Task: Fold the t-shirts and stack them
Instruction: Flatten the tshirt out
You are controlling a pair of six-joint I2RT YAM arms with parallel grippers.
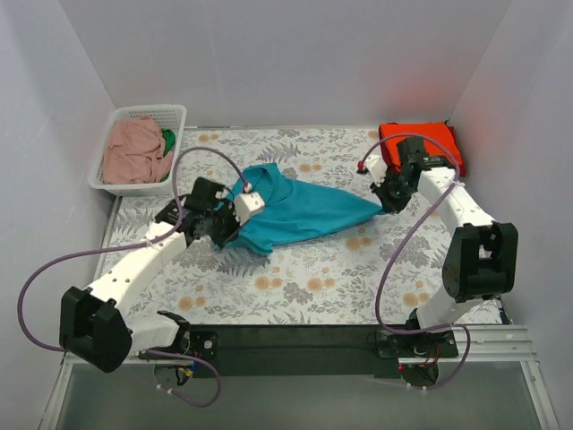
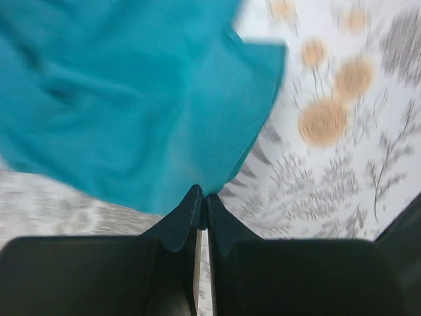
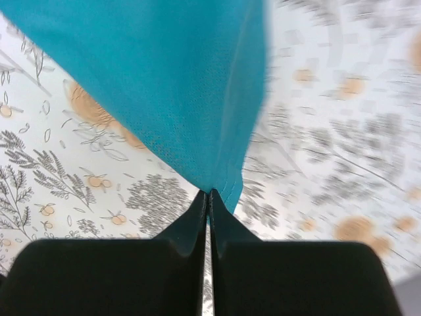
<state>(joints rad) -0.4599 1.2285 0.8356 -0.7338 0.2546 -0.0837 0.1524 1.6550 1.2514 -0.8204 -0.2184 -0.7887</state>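
A teal-blue t-shirt (image 1: 300, 210) hangs stretched between my two grippers over the middle of the table. My left gripper (image 1: 219, 228) is shut on its left edge; in the left wrist view (image 2: 204, 194) the cloth (image 2: 131, 99) is pinched at the fingertips. My right gripper (image 1: 387, 204) is shut on its right corner; in the right wrist view (image 3: 209, 192) the cloth (image 3: 177, 85) runs up from the tips. An orange-red t-shirt (image 1: 416, 139) lies folded at the back right. A dusty pink t-shirt (image 1: 134, 152) and a bit of green cloth (image 1: 167, 140) lie in the basket.
A white lattice basket (image 1: 175, 112) stands at the back left corner. The floral table cloth (image 1: 313, 287) covers the table. White walls close in the back and both sides.
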